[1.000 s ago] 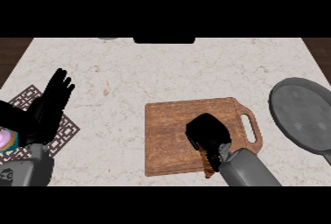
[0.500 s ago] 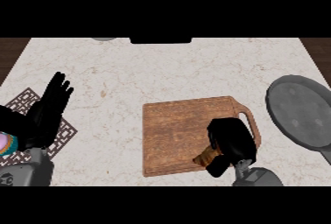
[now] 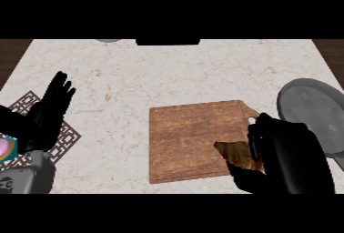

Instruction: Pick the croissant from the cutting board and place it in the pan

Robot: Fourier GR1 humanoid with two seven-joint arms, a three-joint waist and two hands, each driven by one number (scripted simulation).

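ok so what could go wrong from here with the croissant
The right robot hand curls round the croissant at the cutting board's right edge; only part of the croissant shows, so it might slip on the carry. The pan lies close on the right, so the hand could clip its rim.

No readable text, labels, brands or numbers anywhere (checked every surface, upper left to lower right).

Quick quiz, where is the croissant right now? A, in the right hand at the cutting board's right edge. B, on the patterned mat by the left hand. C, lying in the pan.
A: the croissant shows under the right hand, over the cutting board.
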